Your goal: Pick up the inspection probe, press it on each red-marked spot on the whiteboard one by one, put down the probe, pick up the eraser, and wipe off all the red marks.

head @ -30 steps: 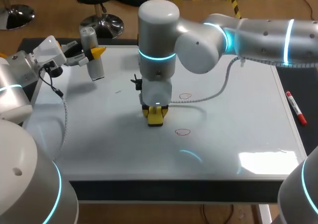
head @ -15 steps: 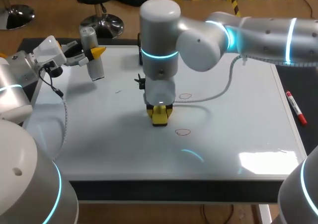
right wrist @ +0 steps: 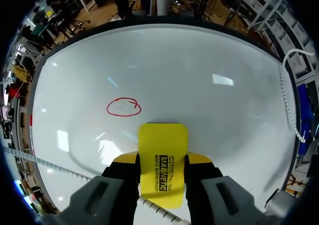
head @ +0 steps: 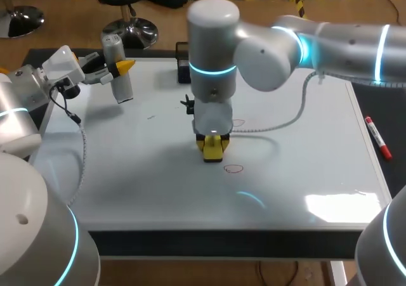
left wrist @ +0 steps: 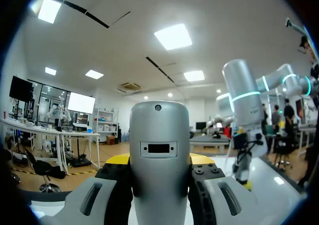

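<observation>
Whiteboard (head: 127, 172) is covering the counter. Right arm's jaws are clamping the yellow eraser (right wrist: 162, 155) just beside a red circle (right wrist: 123, 107) — possibly touching the board, hard to tell. Left arm's jaws are gripping the grey probe (head: 118, 70) at the board's far left corner. Wiping well means keeping the eraser flat and sweeping fully across each circle.

Whiteboard (head: 127, 172) laid flat on dark table (head: 388, 115), most of top covered. Two red circles drawn on whiteboard: one (head: 234, 169) just beside right gripper (head: 213, 149) jaws, nearer front edge; second (head: 238, 122) close behind jaws, partly hidden by arm. Red marker (head: 376, 137) laid on bare table strip beside whiteboard edge, well apart from jaws. Small black object (head: 183, 70) set at far whiteboard edge, beyond jaws.
</observation>
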You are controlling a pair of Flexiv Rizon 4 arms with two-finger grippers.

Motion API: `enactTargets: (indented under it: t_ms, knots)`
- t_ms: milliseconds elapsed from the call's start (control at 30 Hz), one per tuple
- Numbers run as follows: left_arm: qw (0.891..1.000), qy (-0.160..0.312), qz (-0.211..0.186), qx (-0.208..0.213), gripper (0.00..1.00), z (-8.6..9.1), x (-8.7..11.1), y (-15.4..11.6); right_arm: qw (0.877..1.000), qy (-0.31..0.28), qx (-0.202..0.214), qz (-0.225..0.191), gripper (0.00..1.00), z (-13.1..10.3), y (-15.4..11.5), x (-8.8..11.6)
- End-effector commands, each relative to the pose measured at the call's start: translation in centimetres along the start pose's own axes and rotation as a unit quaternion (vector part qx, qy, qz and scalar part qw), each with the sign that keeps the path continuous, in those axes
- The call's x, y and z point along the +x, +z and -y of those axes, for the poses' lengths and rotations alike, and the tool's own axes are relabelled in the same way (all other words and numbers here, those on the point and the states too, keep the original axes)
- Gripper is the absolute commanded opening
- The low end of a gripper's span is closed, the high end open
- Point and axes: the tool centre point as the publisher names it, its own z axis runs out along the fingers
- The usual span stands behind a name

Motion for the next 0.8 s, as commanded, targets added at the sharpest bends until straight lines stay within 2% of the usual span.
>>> enactTargets:
  t_ms: [33,200,433,633,800]
  knots:
    - [1.0,0.001,0.001,0.001,0.0,0.0,0.0,0.1,1.0,0.001,0.004,0.0,0.0,0.0,1.1,1.0]
    - [1.0,0.001,0.001,0.001,0.0,0.0,0.0,0.1,1.0,0.003,0.01,0.002,0.0,0.2,0.6,0.9]
    - [1.0,0.001,0.001,0.001,0.0,0.0,0.0,0.1,1.0,-0.009,0.021,0.007,0.0,0.6,-2.4,0.4]
    - [1.0,0.001,0.001,0.001,0.0,0.0,0.0,0.1,0.999,-0.013,0.04,0.014,0.0,2.0,-5.3,0.4]
    - [1.0,0.001,0.001,0.001,0.0,0.0,0.0,0.1,0.999,-0.017,0.047,0.01,0.0,3.3,-6.3,0.5]
